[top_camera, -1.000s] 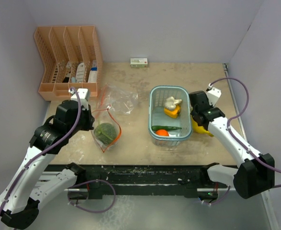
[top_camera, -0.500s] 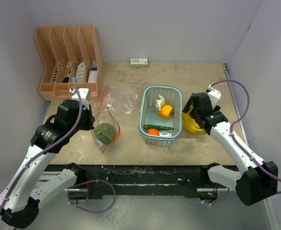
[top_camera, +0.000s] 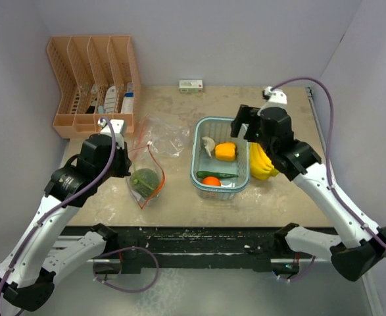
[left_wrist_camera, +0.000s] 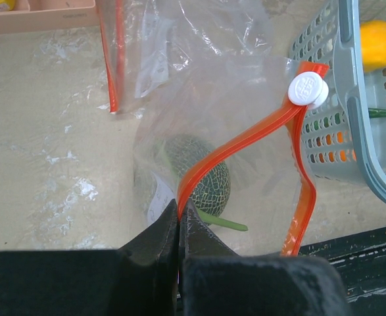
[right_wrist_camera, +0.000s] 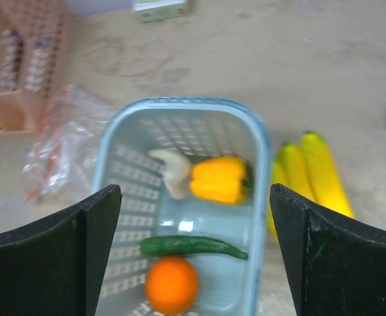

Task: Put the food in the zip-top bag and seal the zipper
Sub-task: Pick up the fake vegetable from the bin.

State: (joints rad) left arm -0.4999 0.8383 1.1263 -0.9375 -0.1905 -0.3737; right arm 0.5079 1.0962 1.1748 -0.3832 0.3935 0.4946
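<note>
- The left gripper has its two fingers pressed together on the orange zipper strip of the zip-top bag. It pinches the strip at the left side of the bag mouth.
- The bag lies on the table at the left, between the peach file rack and the light blue mesh basket. Its mouth is held open, and the white slider sits on the strip at the side near the basket.
- The round green head is inside the bag and rests on the table surface through the plastic.
- The right gripper hangs above the basket with its fingers spread wide, and it holds nothing.
- In the basket, the long green vegetable lies across the middle.
- The small orange fruit is just beside the green vegetable, at the near end of the basket.
- A yellow pepper and a pale curved piece lie touching each other toward the far end of the basket.
- The bunch of yellow bananas lies on the table just beside the right wall of the basket, outside it.
- A small box stands at the back edge of the table.
</note>
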